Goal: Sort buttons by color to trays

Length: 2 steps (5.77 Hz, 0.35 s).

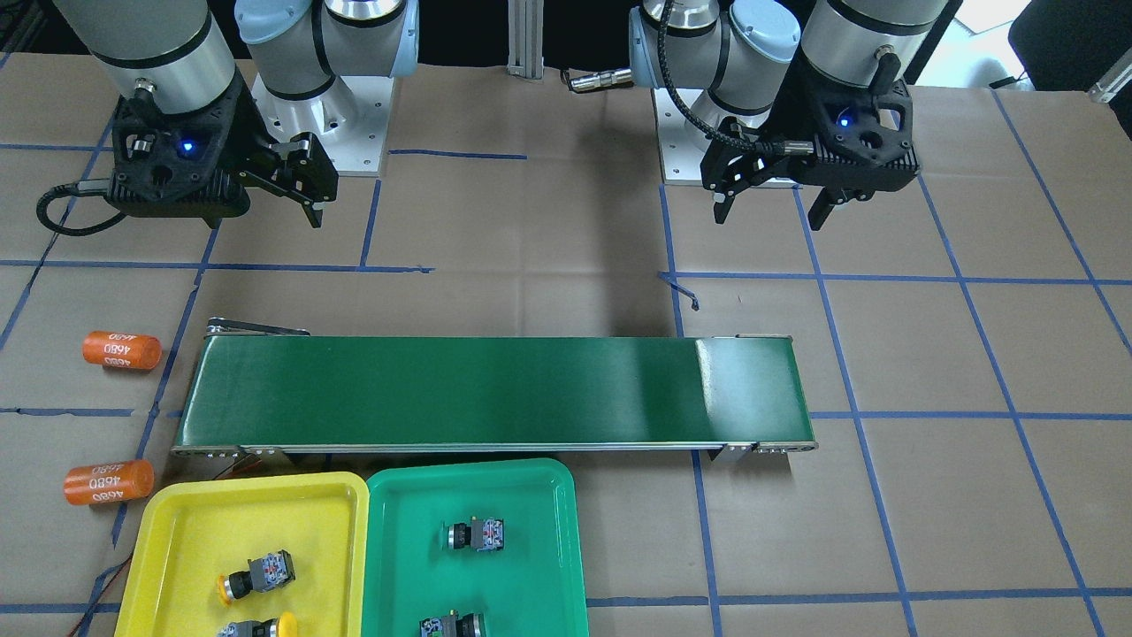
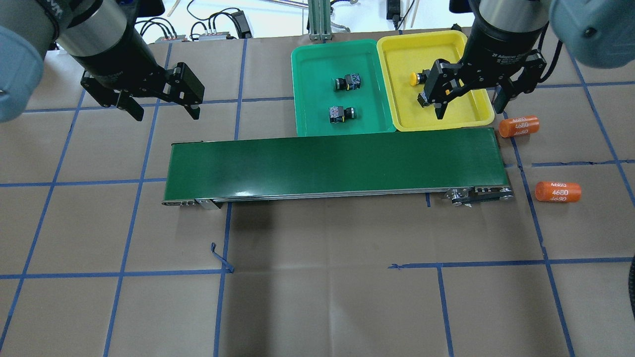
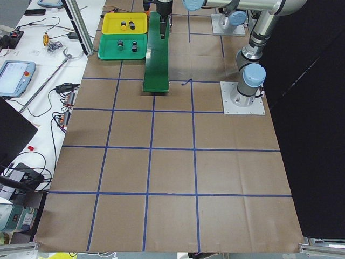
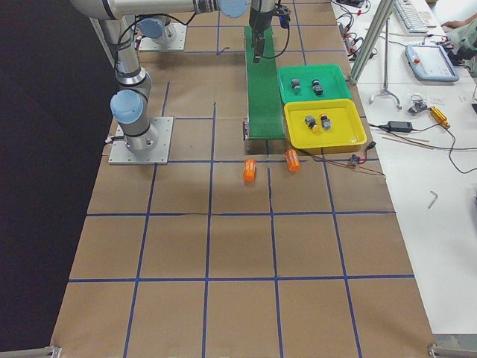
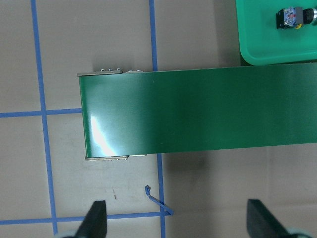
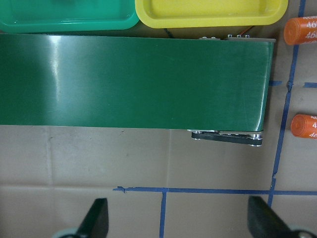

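Two yellow-capped buttons (image 1: pixel 256 575) (image 1: pixel 256 630) lie in the yellow tray (image 1: pixel 177 522). Two green buttons (image 1: pixel 473 535) (image 1: pixel 455 626) lie in the teal-green tray (image 1: pixel 531 495). In the overhead view the green buttons (image 2: pixel 347 83) (image 2: pixel 342 114) show clearly, while one yellow button (image 2: pixel 419 78) shows and the other is mostly hidden behind my right gripper (image 2: pixel 469 108). That gripper is open and empty, raised near the belt's long edge away from the trays. My left gripper (image 2: pixel 161 111) is open and empty, raised near the same edge, short of the belt's left end.
A long dark green conveyor belt (image 2: pixel 332 163) lies across the table in front of the trays, with nothing on it. Two orange cylinders marked "4680" (image 2: pixel 518 126) (image 2: pixel 558 192) lie on the paper at its right end. Blue tape lines grid the table.
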Available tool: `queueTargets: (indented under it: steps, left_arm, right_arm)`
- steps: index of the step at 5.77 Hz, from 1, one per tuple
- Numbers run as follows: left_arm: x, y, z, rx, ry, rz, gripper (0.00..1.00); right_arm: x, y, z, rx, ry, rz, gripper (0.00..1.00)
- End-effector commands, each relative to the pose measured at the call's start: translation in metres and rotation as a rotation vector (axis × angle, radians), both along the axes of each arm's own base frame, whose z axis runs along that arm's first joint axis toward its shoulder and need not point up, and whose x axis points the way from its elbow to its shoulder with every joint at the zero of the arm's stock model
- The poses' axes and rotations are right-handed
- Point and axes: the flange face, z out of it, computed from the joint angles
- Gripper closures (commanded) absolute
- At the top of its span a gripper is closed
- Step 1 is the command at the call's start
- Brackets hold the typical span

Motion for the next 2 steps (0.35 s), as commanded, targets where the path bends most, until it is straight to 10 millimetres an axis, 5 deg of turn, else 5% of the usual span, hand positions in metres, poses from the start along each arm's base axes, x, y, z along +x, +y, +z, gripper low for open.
queueTargets:
  steps: [1, 2]
  left_arm:
    - [0.0051, 0.0008, 0.0016, 0.001, -0.003, 0.010, 0.01]
    - [0.0131, 0.0108, 0.0075, 0.021, -0.004, 0.025, 0.01]
  right_arm:
    - [-0.0002, 0.0002, 0.0001, -0.002, -0.003, -0.001, 0.00]
    - [-0.0002, 0.0006, -0.0002, 0.001, -0.003, -0.002, 0.00]
